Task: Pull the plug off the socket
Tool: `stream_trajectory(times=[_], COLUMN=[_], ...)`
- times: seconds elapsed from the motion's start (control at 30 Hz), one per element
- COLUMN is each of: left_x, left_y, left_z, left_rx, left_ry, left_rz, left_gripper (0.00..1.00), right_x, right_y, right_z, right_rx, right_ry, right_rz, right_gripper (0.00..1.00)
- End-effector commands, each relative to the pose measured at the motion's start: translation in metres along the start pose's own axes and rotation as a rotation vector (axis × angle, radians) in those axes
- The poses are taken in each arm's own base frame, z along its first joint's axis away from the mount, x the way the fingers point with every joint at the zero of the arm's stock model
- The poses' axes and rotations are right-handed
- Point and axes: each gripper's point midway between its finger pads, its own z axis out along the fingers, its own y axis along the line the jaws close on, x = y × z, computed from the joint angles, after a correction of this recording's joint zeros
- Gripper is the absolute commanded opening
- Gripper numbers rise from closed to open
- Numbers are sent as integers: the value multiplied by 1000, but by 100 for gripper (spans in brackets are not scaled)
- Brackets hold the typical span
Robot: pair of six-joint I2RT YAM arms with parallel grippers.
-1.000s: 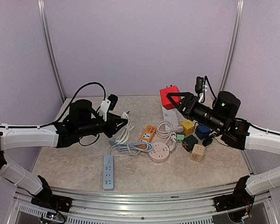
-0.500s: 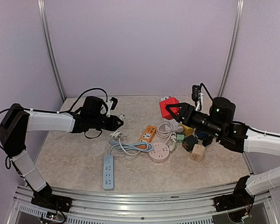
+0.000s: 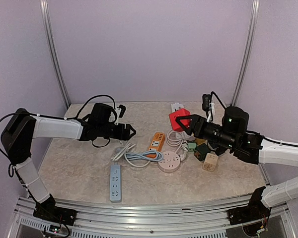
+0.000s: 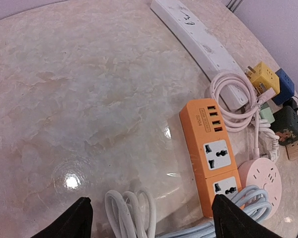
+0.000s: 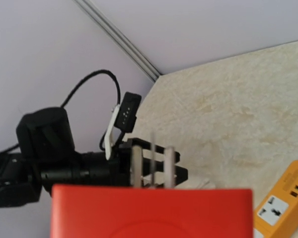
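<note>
Room: lilac walls (image 3: 149,49), metal corner rails (image 3: 52,59) | Surface: beige marble tabletop (image 3: 79,168) | Left gripper (image 3: 130,132): jaws wide, empty, above white cable (image 4: 129,206) | Right gripper (image 3: 180,122): clamped on red cube socket (image 3: 177,117), held clear of tabletop, prongs showing.

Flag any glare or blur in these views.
Left wrist: bright glare spot on the table, fainter one beside the orange power strip; rest sharp. Right wrist: red cube adapter fills the bottom edge, too close, soft, its prongs blurred. Top external: evenly lit, soft shadows only.
</note>
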Motion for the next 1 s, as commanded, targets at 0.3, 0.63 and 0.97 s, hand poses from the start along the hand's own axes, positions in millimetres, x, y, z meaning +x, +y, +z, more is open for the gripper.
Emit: stream_trajectory(times=[0.3,0.63,0.97], left_x=[-33,-53,-53], left_y=[-1,15,37], left_z=[-73,-144,-188], left_rx=[-52,-101,-155], left_ry=[-179,-218,-310], left_rz=[47,-11,-48], left_gripper=[99,99,99], right_x=[61,164,229], right_y=[9,26,10], right_z=[4,21,40], right_rx=[51,-28,42], right_ry=[238,462,583], right_rz=[-401,-622,-774], right_gripper=[0,0,0])
